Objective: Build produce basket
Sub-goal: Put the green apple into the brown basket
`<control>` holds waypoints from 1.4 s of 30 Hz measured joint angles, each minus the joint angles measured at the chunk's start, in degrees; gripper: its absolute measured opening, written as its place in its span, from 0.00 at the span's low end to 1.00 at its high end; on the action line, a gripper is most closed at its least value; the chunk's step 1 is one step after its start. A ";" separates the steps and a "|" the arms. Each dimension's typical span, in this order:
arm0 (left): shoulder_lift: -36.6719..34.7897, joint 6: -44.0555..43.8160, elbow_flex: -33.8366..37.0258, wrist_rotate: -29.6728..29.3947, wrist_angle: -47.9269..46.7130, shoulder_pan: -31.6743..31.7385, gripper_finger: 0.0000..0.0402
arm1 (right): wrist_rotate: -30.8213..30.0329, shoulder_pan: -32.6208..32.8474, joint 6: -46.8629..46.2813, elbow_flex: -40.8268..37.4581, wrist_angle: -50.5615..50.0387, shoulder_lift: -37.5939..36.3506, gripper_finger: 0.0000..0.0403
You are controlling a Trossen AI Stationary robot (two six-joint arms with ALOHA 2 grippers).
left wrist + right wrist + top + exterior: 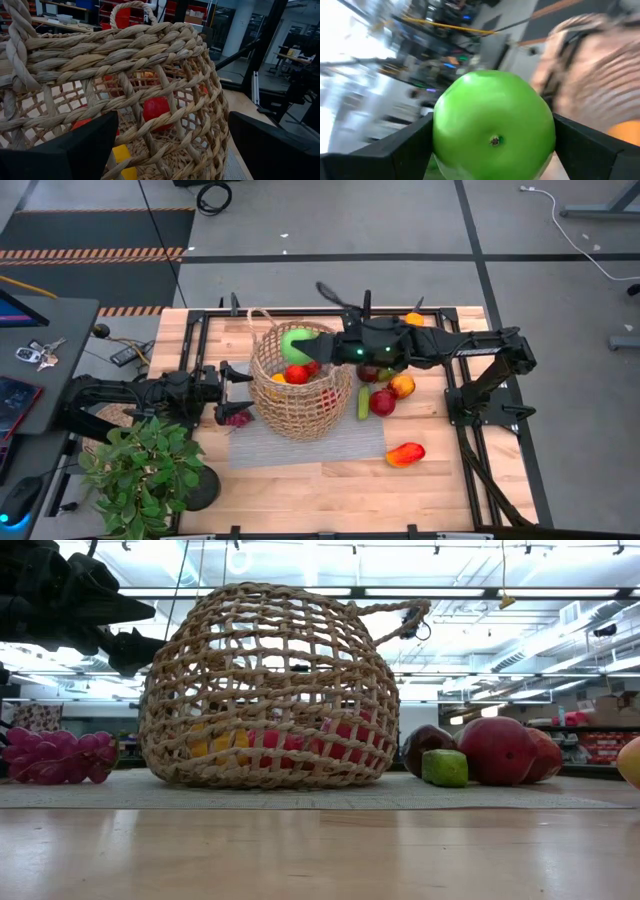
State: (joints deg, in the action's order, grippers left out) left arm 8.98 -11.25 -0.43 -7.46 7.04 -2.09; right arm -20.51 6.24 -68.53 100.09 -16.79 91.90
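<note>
Your right gripper [300,345] is over the basket's [262,395] far rim, jaws clamped on a green apple [494,131], one finger on each side across its widest part, per the right wrist view. It looks smooth, round and rigid, so expect it to be light but slippery; a grip across the middle is the right place, and off-centre it would likely squirt out. The basket sits on the grey mat [300,445] mid-table, already holding red and yellow pieces that show through the weave in the low view. The open wicker will probably flex and slide if bumped, so release from above the opening and don't press on the rim. Your left gripper [232,385] is just beside the basket's near wall, jaws apart and holding nothing, fingers [65,150] close to the weave; whether they touch it I can't tell. The purple grapes [55,755] lie beside the basket on that side; a bumpy cluster, so grab it across the bulk. More produce [383,392] waits on the right of the basket, and one red-orange piece [405,454] lies apart, towards the front edge.
</note>
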 joint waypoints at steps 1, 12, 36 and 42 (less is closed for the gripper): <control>-0.01 0.00 0.00 0.00 0.01 -0.01 0.96 | 0.52 0.00 -3.16 0.00 2.28 0.00 0.92; -0.01 0.02 0.00 0.00 -0.01 -0.02 0.96 | -1.49 -0.58 -37.56 0.00 22.13 -0.02 0.92; -0.01 0.00 0.00 0.00 0.00 0.00 0.96 | 8.17 -5.79 -8.17 0.00 4.90 -0.05 0.92; -0.01 0.00 0.00 0.00 -0.01 0.00 0.96 | 9.81 -6.64 16.68 0.00 -1.19 -0.04 0.92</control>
State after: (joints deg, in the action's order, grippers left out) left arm 8.97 -11.25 -0.43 -7.46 7.04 -2.09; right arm -10.70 -0.40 -51.84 100.09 -17.98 91.85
